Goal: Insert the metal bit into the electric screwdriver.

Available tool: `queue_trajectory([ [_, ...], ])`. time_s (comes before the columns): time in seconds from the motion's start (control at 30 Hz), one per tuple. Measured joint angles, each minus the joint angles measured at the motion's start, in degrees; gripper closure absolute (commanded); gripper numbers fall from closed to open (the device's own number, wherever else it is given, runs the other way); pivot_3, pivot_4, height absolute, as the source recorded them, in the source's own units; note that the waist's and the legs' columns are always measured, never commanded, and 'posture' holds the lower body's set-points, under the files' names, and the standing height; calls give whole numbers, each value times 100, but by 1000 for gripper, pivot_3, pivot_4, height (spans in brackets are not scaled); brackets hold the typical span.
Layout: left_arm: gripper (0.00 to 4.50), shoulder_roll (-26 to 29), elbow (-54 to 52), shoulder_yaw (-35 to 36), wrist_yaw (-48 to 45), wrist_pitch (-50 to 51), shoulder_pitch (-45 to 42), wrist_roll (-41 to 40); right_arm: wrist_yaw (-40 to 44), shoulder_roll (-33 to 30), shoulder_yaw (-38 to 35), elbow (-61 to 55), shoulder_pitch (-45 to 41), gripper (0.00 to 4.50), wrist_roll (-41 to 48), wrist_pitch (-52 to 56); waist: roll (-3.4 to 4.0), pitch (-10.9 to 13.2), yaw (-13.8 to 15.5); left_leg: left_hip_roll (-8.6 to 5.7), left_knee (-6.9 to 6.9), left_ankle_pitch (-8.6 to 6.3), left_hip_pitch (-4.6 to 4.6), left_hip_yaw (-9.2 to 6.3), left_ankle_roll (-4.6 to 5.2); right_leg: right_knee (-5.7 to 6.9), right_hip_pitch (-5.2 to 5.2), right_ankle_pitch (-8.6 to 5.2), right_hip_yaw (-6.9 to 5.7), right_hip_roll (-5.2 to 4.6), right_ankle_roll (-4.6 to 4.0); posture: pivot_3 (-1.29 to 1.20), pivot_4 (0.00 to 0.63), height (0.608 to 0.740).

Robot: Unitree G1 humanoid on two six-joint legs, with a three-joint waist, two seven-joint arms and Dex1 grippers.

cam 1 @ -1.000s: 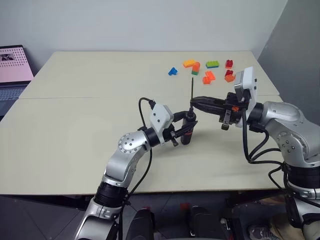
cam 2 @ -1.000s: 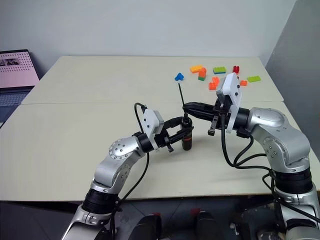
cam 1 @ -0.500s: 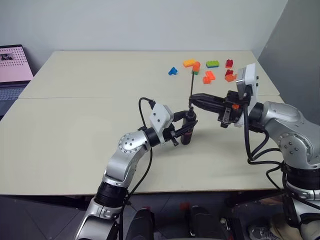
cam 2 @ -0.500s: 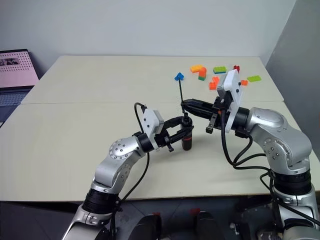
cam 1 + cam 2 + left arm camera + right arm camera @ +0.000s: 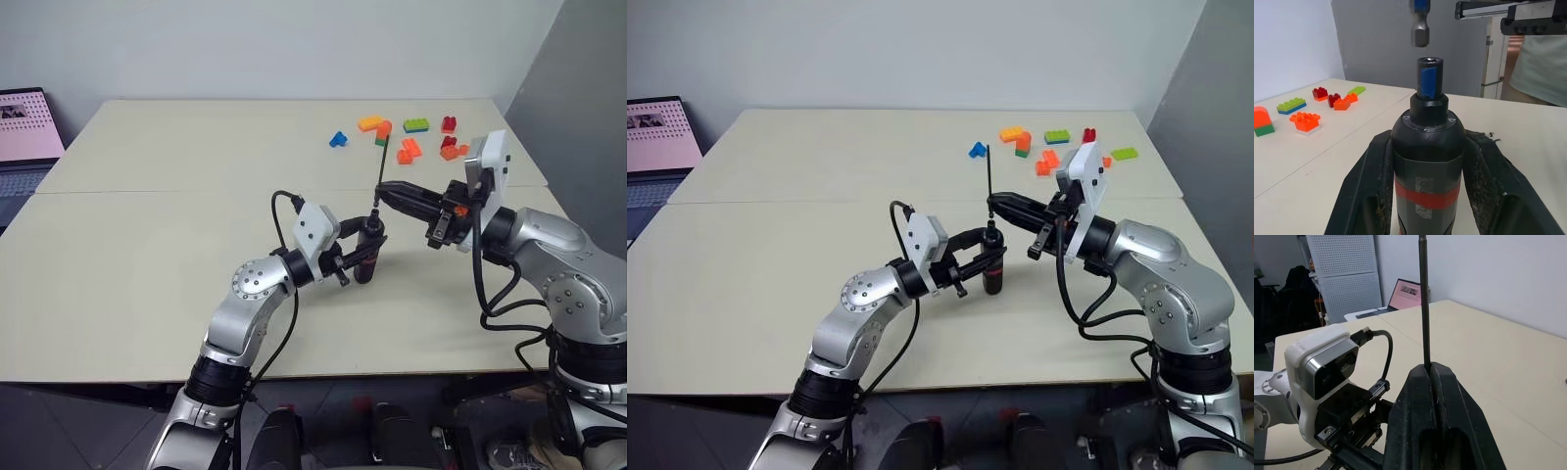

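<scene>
The left hand [image 5: 364,257] is closed on the electric screwdriver [image 5: 368,251], which is held upright near the middle of the counter [image 5: 147,235], though whether its base is on or above the surface cannot be told. The tool is a slim, dark grey body with a red band [image 5: 1426,192] around the middle and a blue-marked collar [image 5: 1428,82] below an open socket [image 5: 1430,60] at the top. It appears rigid and light enough for a side pinch; the hold sits across the thick lower barrel, which seems the right place, as it leaves the socket end free. The smooth round casing may twist or slip in the fingers if pressed off-axis. To the right, the right hand [image 5: 384,191] is shut on the metal bit [image 5: 379,174], a very thin, straight grey rod held close to vertical, with most of its length rising above the fingers. Its lower hexagonal end [image 5: 1420,34] hangs just above the socket, apart from it and slightly to one side. The rod looks stiff but slender, so it could pivot in the pinch or bend under side load; a hold low on the shank, as here, gives the best control of the entering end. Toy bricks [image 5: 411,149] lie at the far right of the counter, well apart from the work.
</scene>
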Motion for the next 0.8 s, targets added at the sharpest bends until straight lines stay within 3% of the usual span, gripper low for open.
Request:
queue_trajectory([
  [0.8,2884,16,0,0,-9,-7,0,-12,23,-22,63,-135,191,4500,-67,-55,0,0,-1,0,-3,0,-1,0,0,-6,0,-1,0,0,-2,0,150,740],
])
